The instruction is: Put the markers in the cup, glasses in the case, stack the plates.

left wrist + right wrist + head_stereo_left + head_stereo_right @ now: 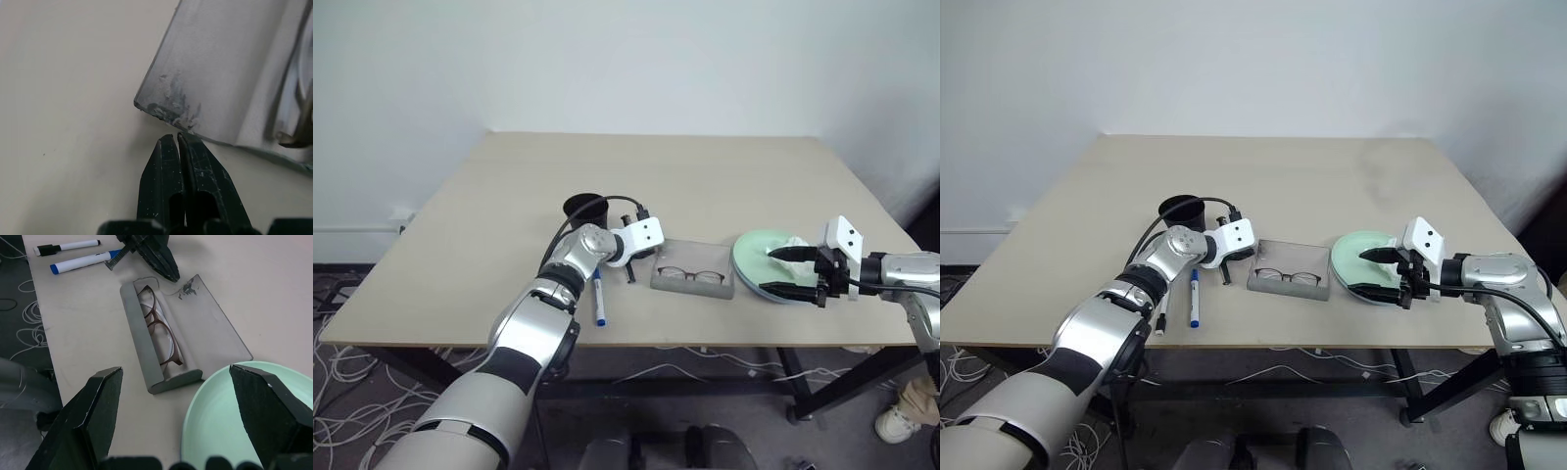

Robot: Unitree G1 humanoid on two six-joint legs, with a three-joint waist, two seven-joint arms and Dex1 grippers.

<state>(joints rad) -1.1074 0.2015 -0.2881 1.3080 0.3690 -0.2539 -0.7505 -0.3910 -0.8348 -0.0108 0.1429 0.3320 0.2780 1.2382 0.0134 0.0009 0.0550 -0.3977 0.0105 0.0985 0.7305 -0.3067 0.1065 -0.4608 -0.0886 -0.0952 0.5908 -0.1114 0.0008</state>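
The glasses [159,328] are lying in the open case [205,328], both markers [1194,297] are waiting left of it outside the cup [1181,211], while the clenched left claw [1226,277] is nudging the lid and the released right claw [1383,277] is straddling the seemingly stacked plates [1356,257].

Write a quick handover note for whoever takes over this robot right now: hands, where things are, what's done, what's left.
Left hand: shut, empty, tips at the corner of the open case lid.
Right hand: open, empty, hovering by the plates.
Glasses lie in the case, lid not closed.
Mint plate sits on the blue one, a white tissue on top.
Both markers lie on the table near the cup.
Done: glasses in, plates stacked.
Left: both markers into the cup; probably close the case.
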